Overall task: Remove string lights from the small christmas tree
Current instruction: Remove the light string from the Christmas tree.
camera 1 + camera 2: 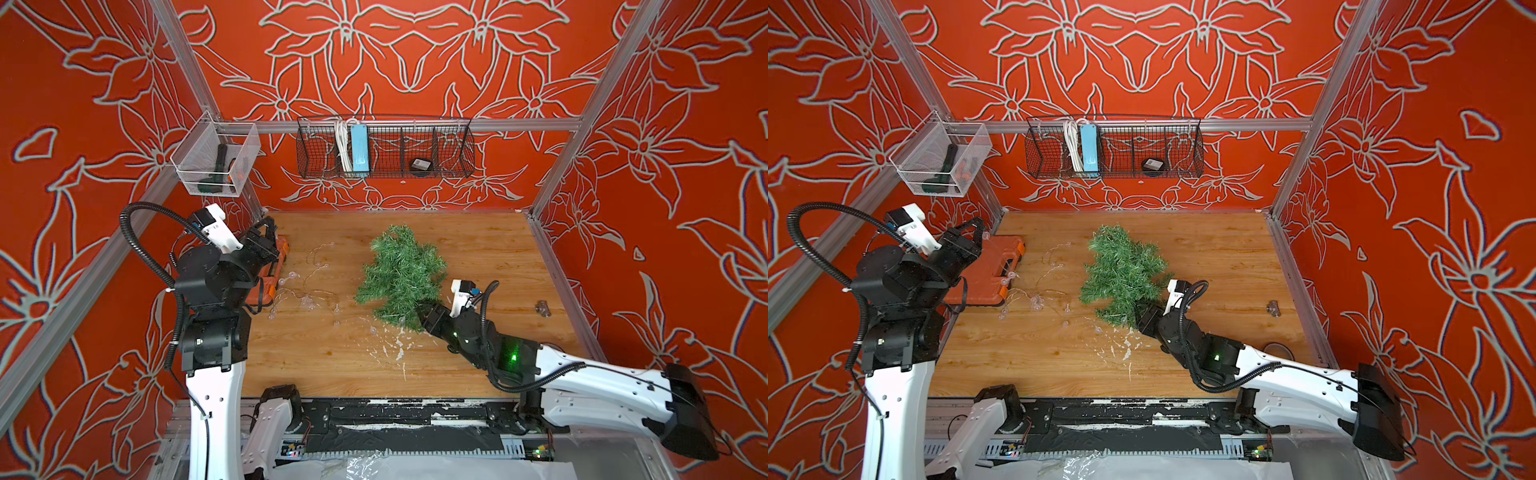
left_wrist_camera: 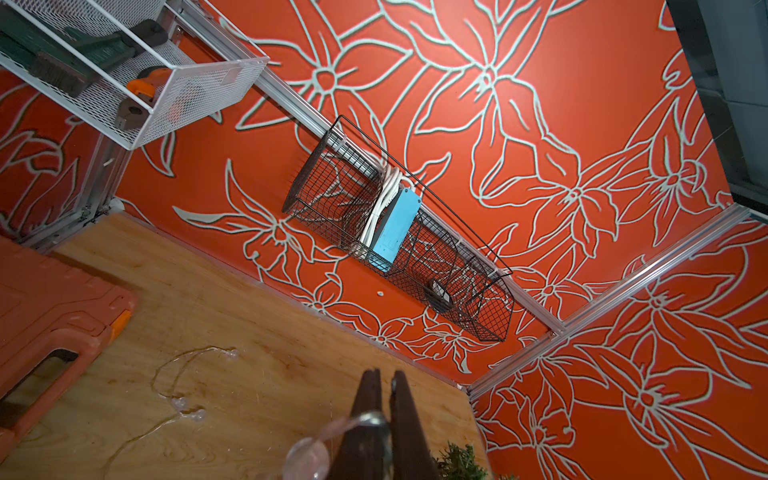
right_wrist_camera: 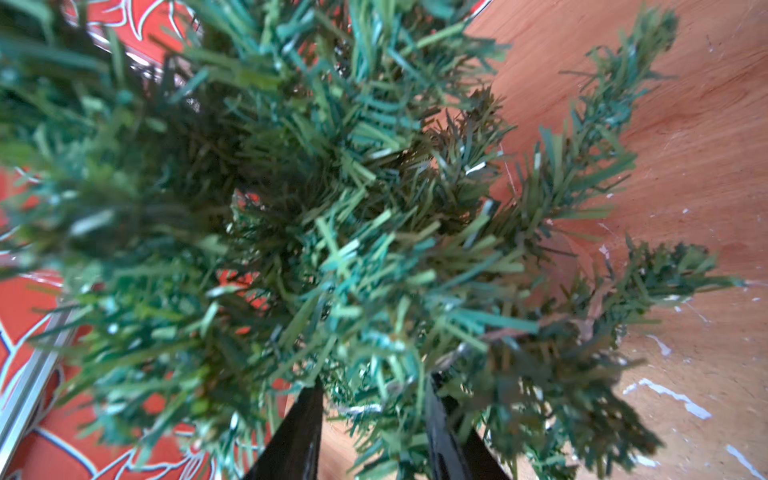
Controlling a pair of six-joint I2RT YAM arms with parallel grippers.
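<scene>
The small christmas tree [image 1: 401, 274] [image 1: 1123, 270] lies tilted on the wooden table, its green needles filling the right wrist view [image 3: 332, 208]. My right gripper [image 1: 420, 311] [image 1: 1142, 318] [image 3: 374, 386] is at the tree's near end, jaws closing on a lower branch. The string lights [image 1: 307, 291] [image 1: 1038, 299] trail in loose loops with clear bulbs across the table left of the tree. My left gripper [image 1: 268, 227] [image 1: 976, 226] [image 2: 386, 374] hangs raised over the orange case, shut on the coppery wire, with a bulb [image 2: 307, 457] hanging beside its fingers.
An orange tool case [image 1: 279, 270] [image 2: 50, 316] lies at the table's left edge under the left arm. On the back wall hangs a black wire basket [image 1: 453, 158] with a blue power strip, and on the left wall a white mesh basket [image 1: 195, 166]. A small metal piece [image 1: 542, 308] sits far right.
</scene>
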